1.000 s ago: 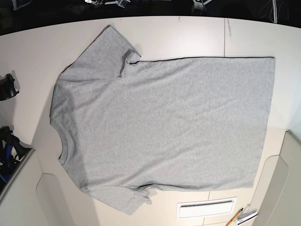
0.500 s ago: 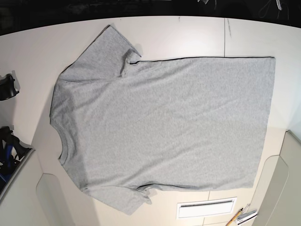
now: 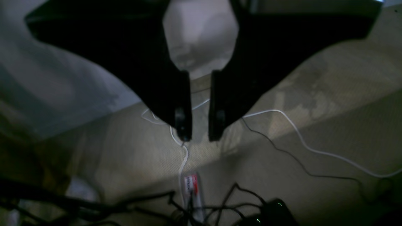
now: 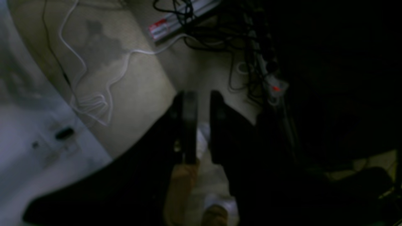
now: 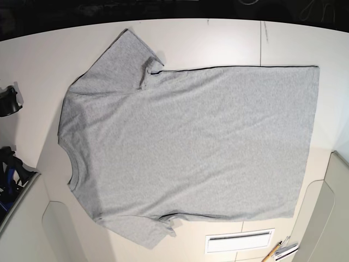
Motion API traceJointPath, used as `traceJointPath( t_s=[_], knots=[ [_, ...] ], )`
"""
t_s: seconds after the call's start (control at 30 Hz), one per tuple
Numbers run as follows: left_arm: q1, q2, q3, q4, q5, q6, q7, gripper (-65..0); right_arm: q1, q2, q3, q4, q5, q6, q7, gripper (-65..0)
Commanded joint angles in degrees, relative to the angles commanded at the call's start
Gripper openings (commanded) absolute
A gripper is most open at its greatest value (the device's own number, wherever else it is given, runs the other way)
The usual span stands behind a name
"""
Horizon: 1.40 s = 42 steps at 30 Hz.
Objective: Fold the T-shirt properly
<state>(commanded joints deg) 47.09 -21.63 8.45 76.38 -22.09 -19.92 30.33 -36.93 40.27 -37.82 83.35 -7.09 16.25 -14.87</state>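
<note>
Grey cotton, the T-shirt (image 5: 185, 147) lies spread flat on the white table (image 5: 218, 41), plain side up, collar toward the base view's left. Neither claw is near it: the left gripper (image 3: 197, 138) and right gripper (image 4: 201, 94) hang over the cabled floor (image 3: 314, 141), jaws slightly apart, empty.

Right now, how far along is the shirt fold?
Done: the T-shirt lies spread flat on the table, plain side up, collar at the base view's left. In hand: nothing; neither the left gripper nor the right gripper holds cloth, both off the table over the floor, jaws slightly apart. Left: every fold; sleeves and hem remain unfolded.
</note>
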Motion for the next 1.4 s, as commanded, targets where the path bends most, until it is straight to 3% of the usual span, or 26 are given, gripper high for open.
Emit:
traceJointPath(
  t_s=[0.27,0.33,0.57,0.73,0.87,0.93,1.03,1.1,1.17,1.2,1.23,1.27,1.33,1.4],
  knots=[
    [8.5,-0.2,-15.7,16.1,0.0,0.0,1.8,-55.1,-3.0,5.8,0.7,12.4,0.0,-0.66,-3.4,-58.2],
    [10.1,-0.2,-18.4,18.9,-1.4,0.0,3.0,-55.1,-3.0,5.7,2.3,14.3,0.0,-1.55,-4.8,-58.2],
    [15.3,-0.2,-27.0,28.3,-5.6,-0.5,3.6,-55.1,-3.0,5.7,11.5,22.3,3.6,-1.51,-4.9,-58.3],
    [16.1,-0.2,-32.0,36.1,-5.6,-0.5,12.3,-55.1,-3.0,5.7,17.6,29.9,8.1,-1.51,-5.4,-61.7],
    [16.0,-0.2,-35.8,39.9,-5.6,-0.5,11.9,-55.1,-2.9,5.3,22.8,34.8,9.8,-1.55,-6.8,-61.6],
    [15.5,-0.2,-36.8,40.7,-5.6,-0.5,11.9,-55.1,-2.5,5.2,24.5,35.0,10.8,-3.28,-8.2,-61.6],
    [13.6,-1.3,-37.1,40.7,-5.5,-0.5,11.7,-55.1,-1.6,4.7,26.4,35.0,9.9,-3.67,-10.8,-61.5],
    [12.5,-2.3,-37.1,40.7,-4.9,-0.5,11.7,-55.0,-0.9,2.0,28.2,35.0,8.9,-4.83,-12.7,-58.1],
    [11.3,-3.2,-37.1,40.7,-3.6,-0.5,11.8,-51.7,-0.7,-1.4,30.6,35.0,11.4,-6.54,-14.8,-42.6],
    [10.7,-3.2,-37.1,40.7,-2.9,-0.5,11.9,-46.2,-0.7,-2.7,32.0,35.0,13.9,-6.54,-15.8,-33.3],
    [9.9,-3.5,-37.1,40.7,-1.9,-0.5,12.0,-39.4,-0.7,-4.0,33.5,35.0,15.7,-6.80,-17.0,-28.3],
    [9.4,-3.7,-37.1,40.7,-1.6,-0.5,11.9,-33.7,-0.7,-5.4,35.3,35.0,17.3,-7.13,-17.7,-27.7],
    [8.7,-4.2,-37.1,40.7,-1.6,-0.4,12.0,-30.3,-0.7,-8.0,39.4,34.9,22.1,-6.86,-18.9,-27.7],
    [7.6,-4.3,-37.1,40.7,-1.6,-0.4,12.9,-30.4,-0.7,-11.1,43.8,34.2,28.0,-4.50,-19.5,-27.7]
  ],
)
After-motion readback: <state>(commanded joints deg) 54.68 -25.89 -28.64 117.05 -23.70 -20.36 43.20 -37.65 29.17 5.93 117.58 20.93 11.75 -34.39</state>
